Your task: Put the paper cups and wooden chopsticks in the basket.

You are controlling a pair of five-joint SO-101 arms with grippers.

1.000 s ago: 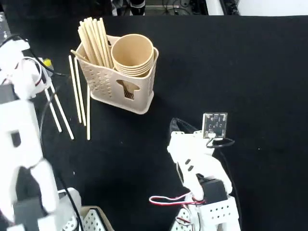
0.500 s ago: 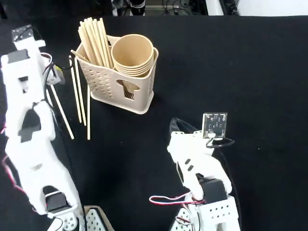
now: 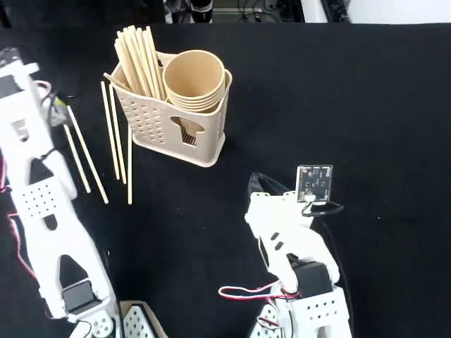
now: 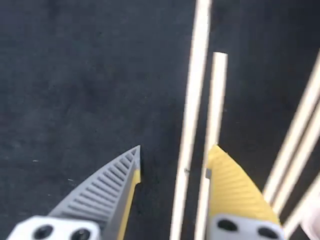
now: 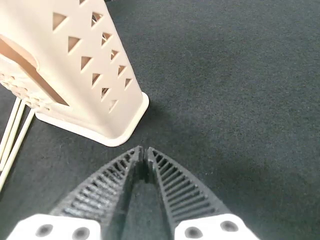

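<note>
Chopstick pickup: my left pincer (image 4: 176,150), open and empty, straddles loose chopsticks (image 4: 196,90) on the bench. Next, I judge: lower, close. My right pincer (image 5: 145,151) rests closed, empty.

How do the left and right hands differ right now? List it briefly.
The left hand is open; the right hand is shut, tips touching. The left hand has one grey and one yellow finger; the right hand's are both black. The left hand is over loose wooden chopsticks; the right hand faces a corner of the basket. Both have ribbed, tapered fingers.
</note>
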